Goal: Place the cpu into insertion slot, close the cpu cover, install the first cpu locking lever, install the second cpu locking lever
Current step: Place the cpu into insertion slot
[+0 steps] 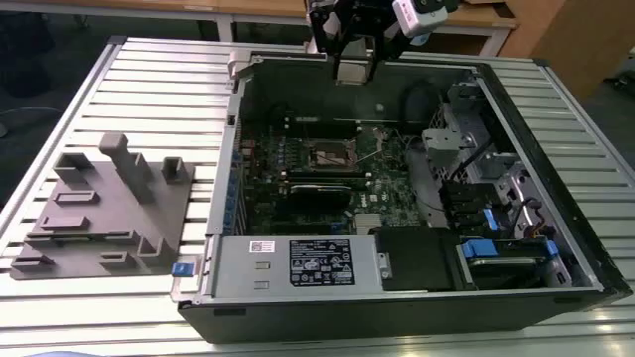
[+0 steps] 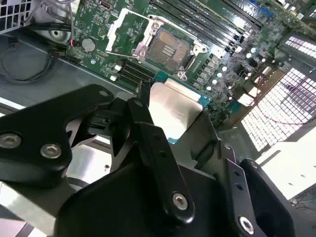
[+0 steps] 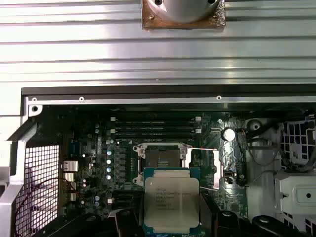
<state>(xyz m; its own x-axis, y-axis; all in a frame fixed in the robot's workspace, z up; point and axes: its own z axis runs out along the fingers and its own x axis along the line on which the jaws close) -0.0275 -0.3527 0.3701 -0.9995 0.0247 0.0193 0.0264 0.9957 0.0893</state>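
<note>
My gripper (image 1: 355, 65) hangs above the far wall of the open computer case (image 1: 234, 149), shut on the cpu (image 1: 355, 73). In both wrist views the cpu (image 3: 171, 197) (image 2: 173, 106) is a flat square chip with a dull silver top and a green edge, pinched between the black fingers (image 2: 143, 116). Below it on the green motherboard lies the insertion slot (image 3: 160, 158) (image 2: 169, 49) (image 1: 334, 155), bare and dark inside its metal rim. The cpu cover (image 2: 114, 30) (image 3: 215, 168) is flipped open beside the slot, and the board shows through its window.
Long black memory slots (image 2: 197, 19) run next to the socket. A power supply (image 1: 297, 262) and drive bays (image 1: 501, 253) fill the case's near side. A grey fixture block (image 1: 109, 201) sits on the slatted table (image 1: 159, 89) at the exterior view's left.
</note>
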